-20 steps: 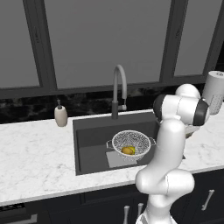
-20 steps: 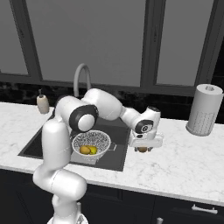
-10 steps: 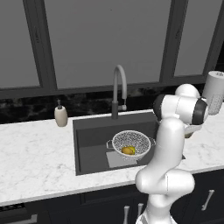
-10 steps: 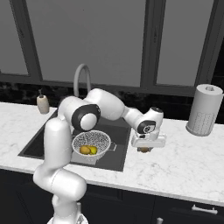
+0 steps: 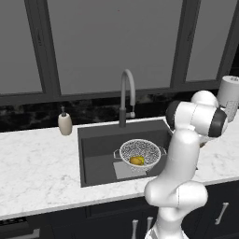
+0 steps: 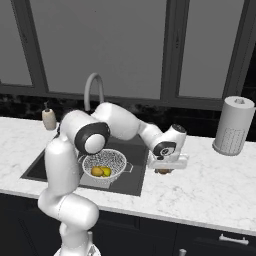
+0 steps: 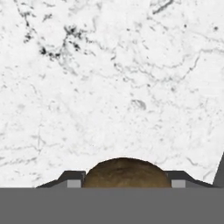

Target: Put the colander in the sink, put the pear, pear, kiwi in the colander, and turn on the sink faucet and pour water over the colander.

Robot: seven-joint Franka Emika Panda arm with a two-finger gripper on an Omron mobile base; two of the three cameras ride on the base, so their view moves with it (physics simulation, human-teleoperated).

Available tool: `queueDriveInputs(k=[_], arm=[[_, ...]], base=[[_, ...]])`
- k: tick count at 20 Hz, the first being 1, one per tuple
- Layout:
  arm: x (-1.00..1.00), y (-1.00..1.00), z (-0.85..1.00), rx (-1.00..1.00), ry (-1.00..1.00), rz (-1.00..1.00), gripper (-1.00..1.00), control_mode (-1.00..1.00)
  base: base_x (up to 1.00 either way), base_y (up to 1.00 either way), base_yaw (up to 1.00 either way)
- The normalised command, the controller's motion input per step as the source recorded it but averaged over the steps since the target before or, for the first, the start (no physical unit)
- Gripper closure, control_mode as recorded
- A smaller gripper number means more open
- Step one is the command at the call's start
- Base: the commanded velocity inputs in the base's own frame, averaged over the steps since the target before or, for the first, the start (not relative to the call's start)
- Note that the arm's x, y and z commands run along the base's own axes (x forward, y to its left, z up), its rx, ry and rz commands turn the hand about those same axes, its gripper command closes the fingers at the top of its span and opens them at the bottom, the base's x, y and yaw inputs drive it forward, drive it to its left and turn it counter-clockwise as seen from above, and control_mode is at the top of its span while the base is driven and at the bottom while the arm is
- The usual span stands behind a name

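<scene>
Kiwi (image 7: 124,173) sits squeezed between the jaws above countertop (image 7: 113,78).

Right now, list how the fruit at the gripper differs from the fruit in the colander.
The kiwi is dull brown; the pears are yellow to golden-orange. The kiwi sits between the fingers of the gripper over the marble counter, right of the sink; the pears lie inside the colander in the sink. The kiwi is one fruit, the pears are two, side by side. All are small, rounded fruits.
</scene>
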Motion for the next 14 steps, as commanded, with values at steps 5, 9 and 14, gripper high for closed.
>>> queueDriveInputs(k=[5, 9, 14], arm=[[-0.39, 0.69, 0.67, 0.00, -0.19, 0.06, 1.00, -1.00], [-0.37, 0.85, 1.00, 0.00, -0.10, 0.14, 1.00, -1.00], [-0.34, 0.99, 0.97, -0.04, -0.23, 0.13, 1.00, -1.00]], base=[[0.00, 0.00, 0.00], [0.00, 0.00, 0.00], [0.00, 0.00, 0.00]])
